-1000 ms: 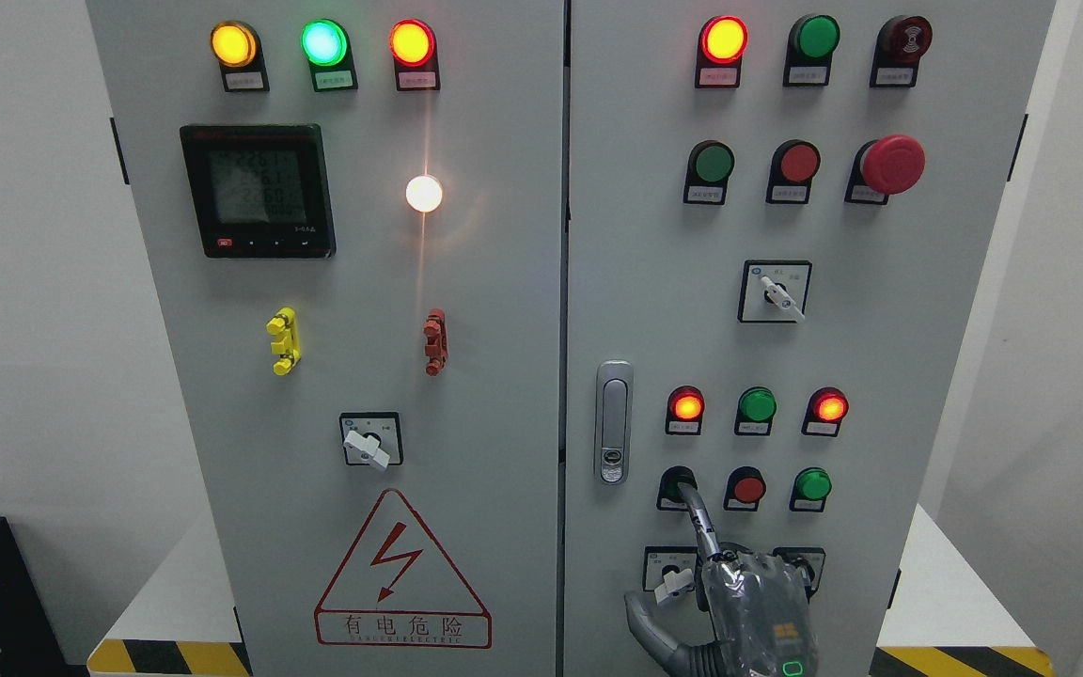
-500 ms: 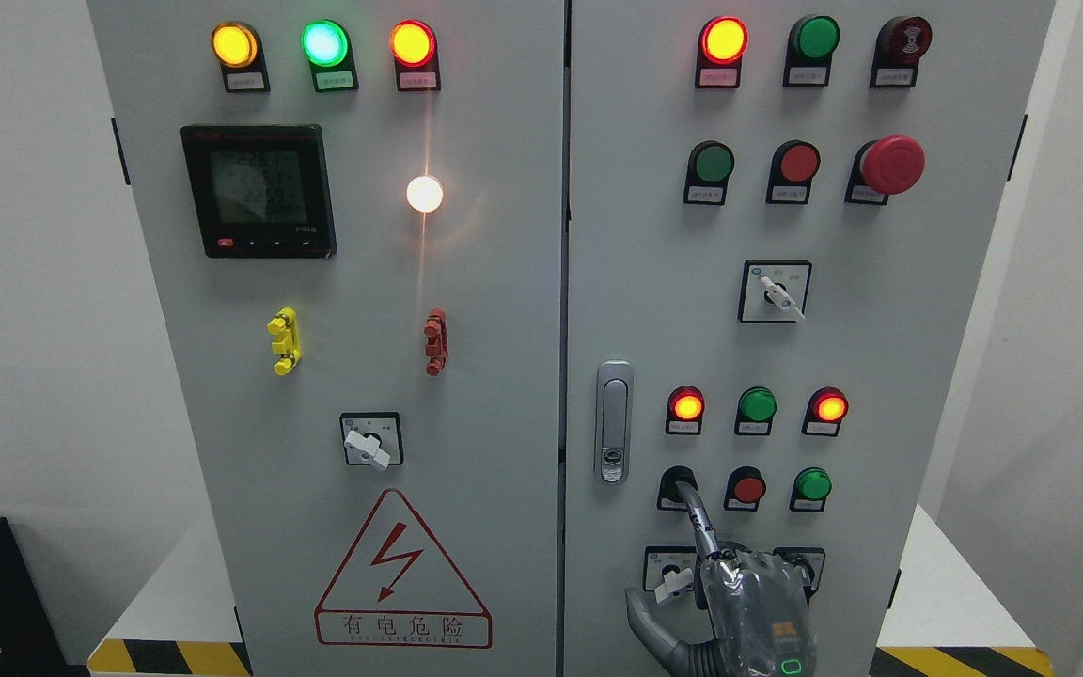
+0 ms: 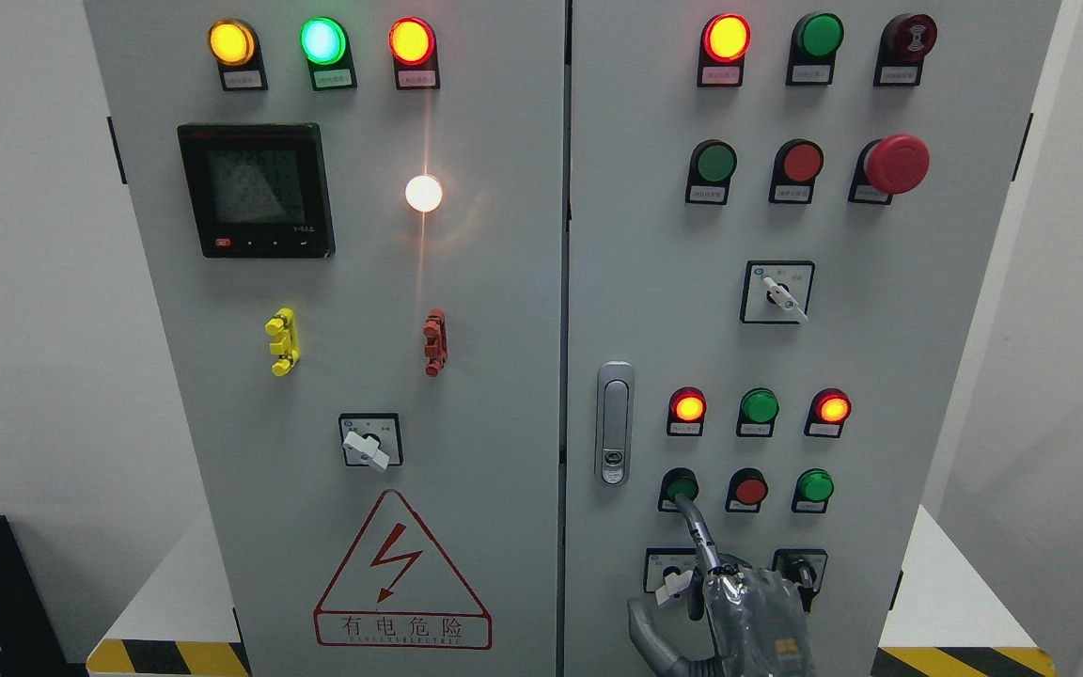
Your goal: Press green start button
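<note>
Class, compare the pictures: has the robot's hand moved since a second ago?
Yes. The right hand has dropped; its fingertip now sits just below the green button it covered before.

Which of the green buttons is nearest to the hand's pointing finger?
The green button at the left end of the lowest button row, just above the right hand's raised fingertip. The other green buttons sit farther right or higher.

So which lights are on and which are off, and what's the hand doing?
Yellow lamp: lit.
Top-left green lamp: lit.
Top-left red lamp: lit.
White lamp: lit.
Top-right red lamp: lit.
Top-right green lamp: unlit.
Lower red lamps: both lit.
Lower green lamp: unlit.
Start button: green face showing, fingertip at its lower edge.
Right hand: index finger out, holding nothing.
</note>
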Tool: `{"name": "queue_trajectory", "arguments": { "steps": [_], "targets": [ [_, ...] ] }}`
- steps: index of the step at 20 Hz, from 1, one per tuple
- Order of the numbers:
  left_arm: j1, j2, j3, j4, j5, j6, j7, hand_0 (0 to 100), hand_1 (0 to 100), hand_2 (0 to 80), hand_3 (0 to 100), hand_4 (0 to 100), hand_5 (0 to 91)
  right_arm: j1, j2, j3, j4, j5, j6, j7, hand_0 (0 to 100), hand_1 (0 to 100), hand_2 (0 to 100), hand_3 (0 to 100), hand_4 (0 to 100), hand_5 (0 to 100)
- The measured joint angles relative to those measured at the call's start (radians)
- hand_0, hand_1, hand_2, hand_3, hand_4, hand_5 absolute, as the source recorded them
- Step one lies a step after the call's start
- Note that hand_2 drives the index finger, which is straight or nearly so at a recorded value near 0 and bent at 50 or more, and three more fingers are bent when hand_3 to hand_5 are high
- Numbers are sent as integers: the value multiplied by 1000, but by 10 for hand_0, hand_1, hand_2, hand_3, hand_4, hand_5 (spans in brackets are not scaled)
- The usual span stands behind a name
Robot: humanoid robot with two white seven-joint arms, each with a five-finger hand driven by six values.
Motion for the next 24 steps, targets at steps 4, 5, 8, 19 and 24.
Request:
{"name": "queue_trajectory", "arguments": {
  "steps": [4, 5, 8, 19, 24],
  "targets": [
    [0, 0, 0, 0, 0, 0, 0, 120, 556, 0, 0, 0, 0, 27, 0, 1, -29, -49, -22, -10, 150, 287, 0, 481, 493, 498],
    [0, 0, 0, 0, 0, 0, 0, 120, 556, 0, 0, 0, 0, 35, 0, 2, -38, -62, -24, -13, 123, 278, 0, 450, 472, 477],
    [0, 0, 0, 0, 0, 0, 0, 120, 556, 0, 0, 0, 0, 59, 0, 2, -63, -112, -26, -16, 0, 255, 0, 323, 343, 374],
    [0, 0, 0, 0, 0, 0, 0, 120, 556, 0, 0, 0, 0, 163, 0, 20, -156, -415, -19, 39, 0, 60, 0, 133, 96, 56],
    [0, 0, 0, 0, 0, 0, 0, 120, 556, 0, 0, 0, 0, 215, 0, 34, -206, -577, -6, 65, 0, 43, 0, 119, 76, 17]
  ]
}}
